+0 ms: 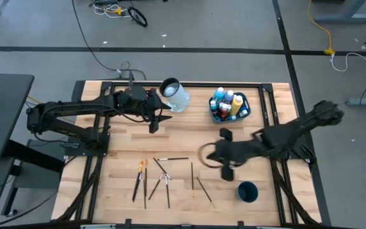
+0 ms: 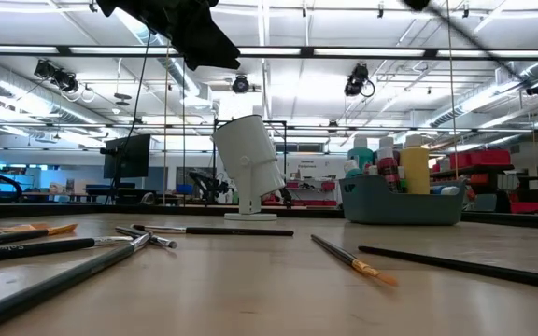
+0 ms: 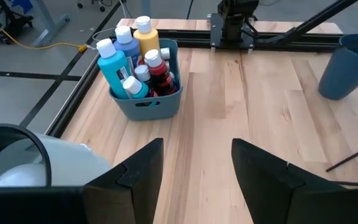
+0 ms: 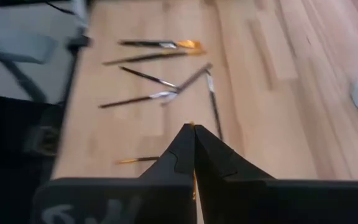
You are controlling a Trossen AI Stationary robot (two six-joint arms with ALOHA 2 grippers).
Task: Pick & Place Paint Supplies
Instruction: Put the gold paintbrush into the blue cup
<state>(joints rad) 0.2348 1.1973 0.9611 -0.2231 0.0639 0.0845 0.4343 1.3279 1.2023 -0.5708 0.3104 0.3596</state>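
My right pincer [image 4: 192,127] is clenched tight, fingers pressed flat together, hovering over the middle of the table [image 1: 189,140], between the dark blue cup [image 1: 248,191] and the scattered paintbrushes [image 1: 164,178]. There's a thin orange sliver in the seam between my fingers. It could be a brush handle, but I can't tell for sure from here.

The brushes lie loose on the wood towards the front edge, some crossing each other, one with an orange tip off to the side. The paint bottles [image 3: 132,59] are already standing packed in the teal tub [image 3: 145,106] at the far side, beside the white jug [image 1: 175,95].

My left pincer [image 3: 197,180] is half open and holds nothing. It waits next to the jug, facing the tub.

So I reckon this is the brush stage: bottles sorted, brushes to collect. If I do have one pinched, the next move is a steady lift and a carry across to a container, most likely the cup, keeping the handle from swinging. If not, I must release, drop lower and line up square across a single handle, clear of the crossed ones.
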